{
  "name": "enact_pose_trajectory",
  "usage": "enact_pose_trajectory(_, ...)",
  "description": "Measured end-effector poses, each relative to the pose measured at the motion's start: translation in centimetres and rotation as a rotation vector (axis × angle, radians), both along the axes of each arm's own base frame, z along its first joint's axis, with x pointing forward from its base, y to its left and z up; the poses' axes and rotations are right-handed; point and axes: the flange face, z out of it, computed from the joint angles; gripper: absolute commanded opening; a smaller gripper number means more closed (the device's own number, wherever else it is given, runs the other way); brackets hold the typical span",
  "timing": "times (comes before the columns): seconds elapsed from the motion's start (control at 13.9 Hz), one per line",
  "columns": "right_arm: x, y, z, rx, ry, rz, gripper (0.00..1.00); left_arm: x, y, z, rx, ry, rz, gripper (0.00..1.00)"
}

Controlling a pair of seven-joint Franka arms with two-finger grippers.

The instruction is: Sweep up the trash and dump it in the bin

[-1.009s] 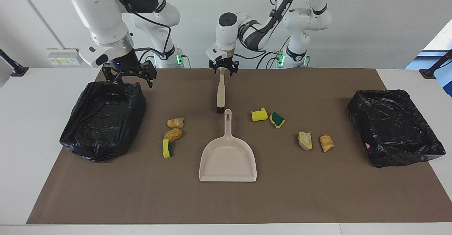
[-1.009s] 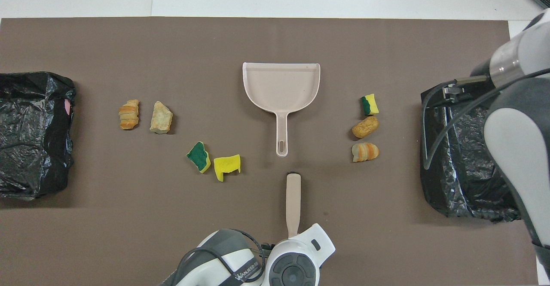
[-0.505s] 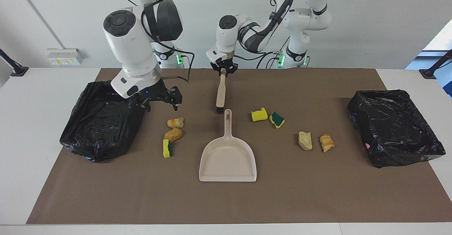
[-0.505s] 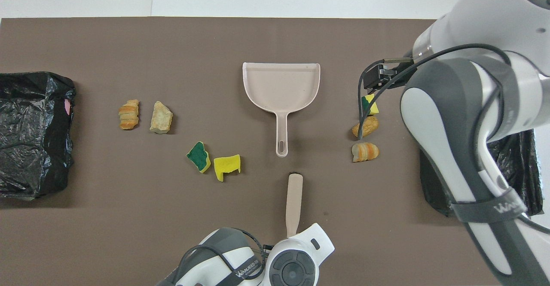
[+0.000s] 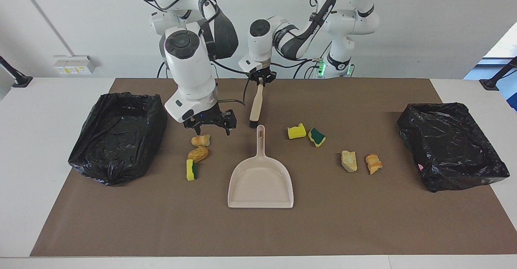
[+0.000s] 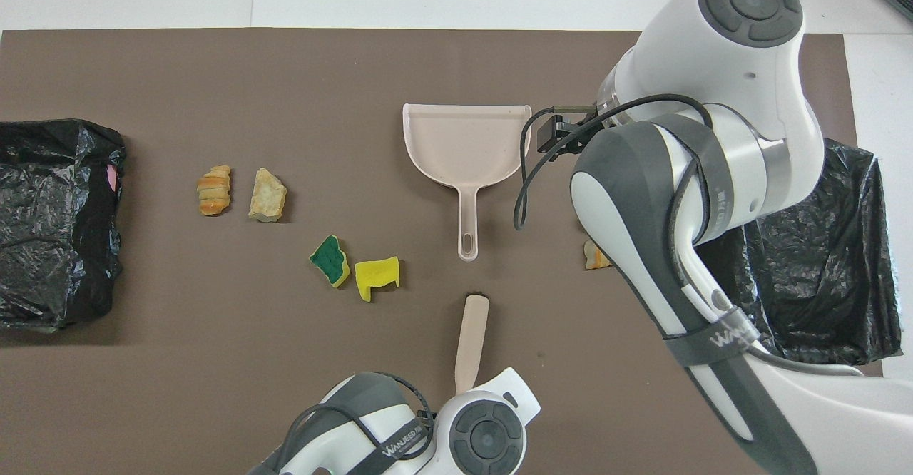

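Seven trash scraps lie on the brown mat. Two tan-orange lumps [image 5: 200, 140] [image 5: 198, 154] and a sponge piece [image 5: 190, 169] lie beside the dustpan toward the right arm's end. My right gripper [image 5: 210, 127] is open high over the mat. Two sponges [image 5: 297, 131] [image 6: 329, 259] and two lumps [image 5: 349, 160] [image 6: 214, 190] lie toward the left arm's end. My left gripper [image 5: 260, 78] is shut on the handle of the beige brush [image 5: 255, 106], which is tilted with its bristle end down by the dustpan's handle. The beige dustpan [image 5: 260, 182] [image 6: 467, 143] lies flat mid-mat.
A black-lined bin [image 5: 117, 135] stands at the right arm's end, another [image 5: 450, 146] at the left arm's end. In the overhead view my right arm hides two scraps and part of a third [image 6: 594, 255]. The mat [image 5: 363, 228] stretches bare toward the table's edge.
My right gripper has moved from over the bin toward the middle and come down partway. My left gripper has tilted the brush, swinging its bristle end slightly.
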Motion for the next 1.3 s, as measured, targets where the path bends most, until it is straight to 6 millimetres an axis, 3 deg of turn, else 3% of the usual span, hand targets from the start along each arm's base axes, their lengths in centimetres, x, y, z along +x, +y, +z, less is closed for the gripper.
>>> enact_pose_trajectory(0.22,-0.2,0.7,0.1,0.005,-0.001,0.004,1.0,2.8,3.8,1.2,0.082,0.028,-0.02,0.0)
enact_pose_trajectory(0.36,-0.5,2.8,-1.0,0.003,0.009,-0.018,1.0,5.0,6.4,2.0,0.104,0.038,0.005,0.0)
enact_pose_trajectory(0.72,-1.1,9.6,-6.6,-0.01,0.031,-0.026,1.0,11.2,13.0,2.3,0.116,0.03,0.04,0.0)
enact_pose_trajectory(0.94,-1.0,11.9,-9.6,-0.013,0.033,-0.082,1.0,15.0,18.0,2.7,0.096,0.033,0.035,0.0)
enact_pose_trajectory(1.15,-1.6,13.5,-11.4,-0.021,0.052,-0.087,1.0,18.5,24.0,5.1,0.044,0.006,0.046,0.0)
enact_pose_trajectory(1.3,-1.8,14.1,-12.1,-0.013,0.069,-0.087,1.0,19.6,26.6,8.1,0.021,-0.03,0.052,0.0)
